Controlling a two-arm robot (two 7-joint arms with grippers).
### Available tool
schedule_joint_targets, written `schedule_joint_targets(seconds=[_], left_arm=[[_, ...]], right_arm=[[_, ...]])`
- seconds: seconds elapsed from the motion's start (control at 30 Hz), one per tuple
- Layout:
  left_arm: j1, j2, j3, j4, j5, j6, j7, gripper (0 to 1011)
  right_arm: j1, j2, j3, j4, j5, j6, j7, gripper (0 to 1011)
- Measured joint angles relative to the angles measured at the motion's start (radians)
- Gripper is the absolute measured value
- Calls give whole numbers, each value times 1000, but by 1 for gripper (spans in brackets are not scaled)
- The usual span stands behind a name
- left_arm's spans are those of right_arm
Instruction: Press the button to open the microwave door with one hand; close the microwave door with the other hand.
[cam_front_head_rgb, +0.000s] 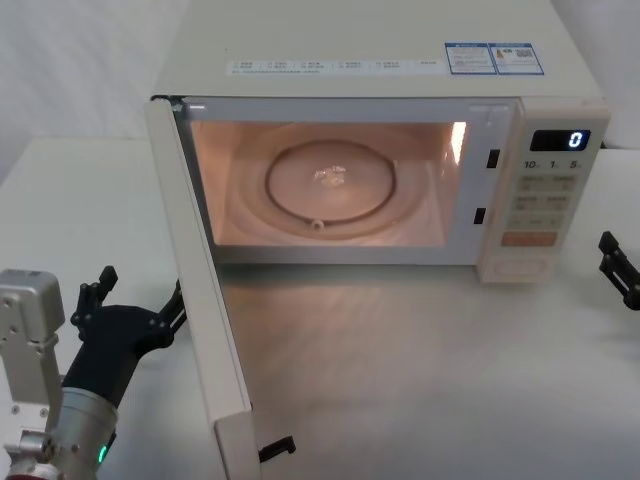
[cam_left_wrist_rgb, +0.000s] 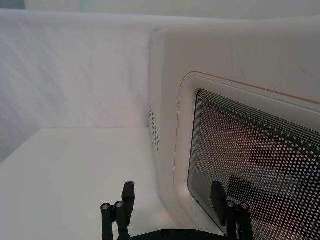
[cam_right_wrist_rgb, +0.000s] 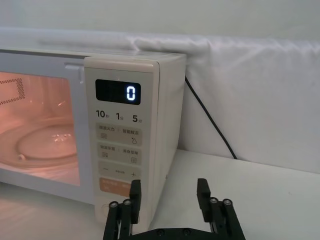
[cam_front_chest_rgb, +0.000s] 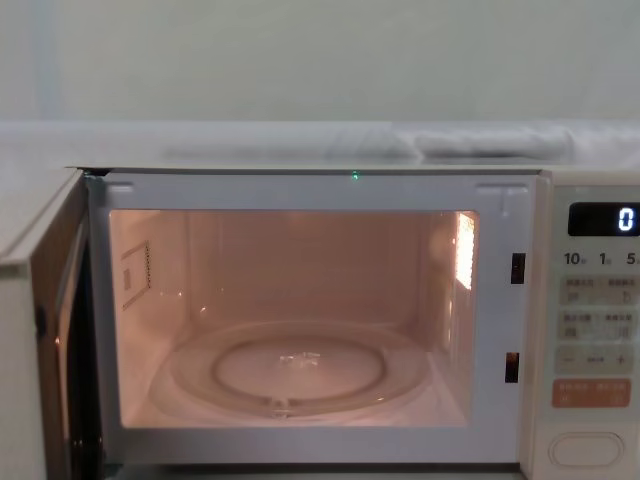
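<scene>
Head view: the microwave door is seen swung fully out toward the robot, hinged at the left, with the lit cavity and its glass turntable exposed — the opening step is judged done, and the closing step is in hand. The left gripper is poised on the bench just beside the door's outer face, near its free edge; its jaws are spread wide and nothing is held. In the left wrist view the door's dotted window is seen close ahead, one fingertip lying in front of it, though contact cannot be confirmed. The right gripper is drawn back at the right edge, clear of the control panel, jaws open and empty. The button — the wide pill-shaped key at the foot of the panel, below the orange key — is left untouched now. A sideways push on the outer face is what the next move calls for, carried round the hinge arc until the latch hooks are met by the slots in the frame.
</scene>
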Motion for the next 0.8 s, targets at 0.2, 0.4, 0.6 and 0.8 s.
schedule_joint_targets(seconds=[0.2,0.4,0.6,0.8], left_arm=[[0,0,0,0,0,0,0,1001],[0,0,0,0,0,0,0,1001],[0,0,0,0,0,0,0,1001],[0,0,0,0,0,0,0,1001]], right_arm=[[0,0,0,0,0,0,0,894],[0,0,0,0,0,0,-1,1002],[0,0,0,0,0,0,-1,1002],[0,0,0,0,0,0,-1,1002]])
